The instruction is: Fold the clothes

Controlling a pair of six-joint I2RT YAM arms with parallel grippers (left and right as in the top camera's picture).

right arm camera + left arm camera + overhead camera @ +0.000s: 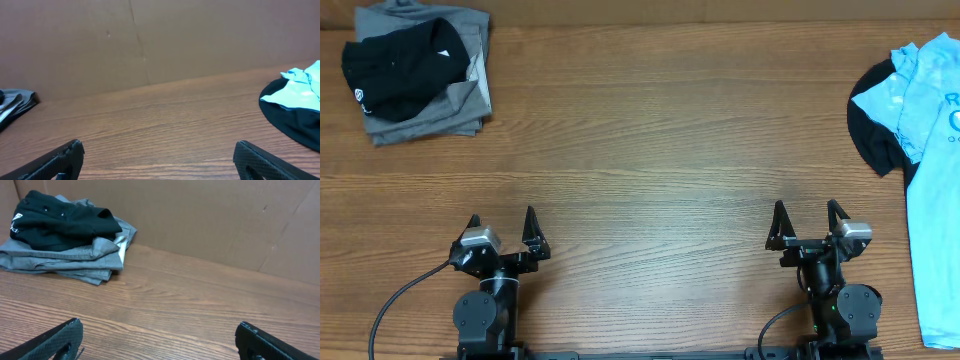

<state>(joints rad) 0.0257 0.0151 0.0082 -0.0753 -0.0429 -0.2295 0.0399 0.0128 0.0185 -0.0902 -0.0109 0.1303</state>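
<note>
Near edge: left gripper (501, 216) and right gripper (807, 206) sit well above the wooden table (650, 150), jaws spread wide, nothing between them. Right side, near to far: light-blue T-shirt (935, 190) lies spread out, unfolded, running off frame, overlapping a black T-shirt (878, 150); its print is cut by the frame edge, unreadable. Far left corner: folded grey garment (470, 105) with a folded black garment (405, 65) on top; small white logo, illegible. Cardboard wall (150, 40) behind.
</note>
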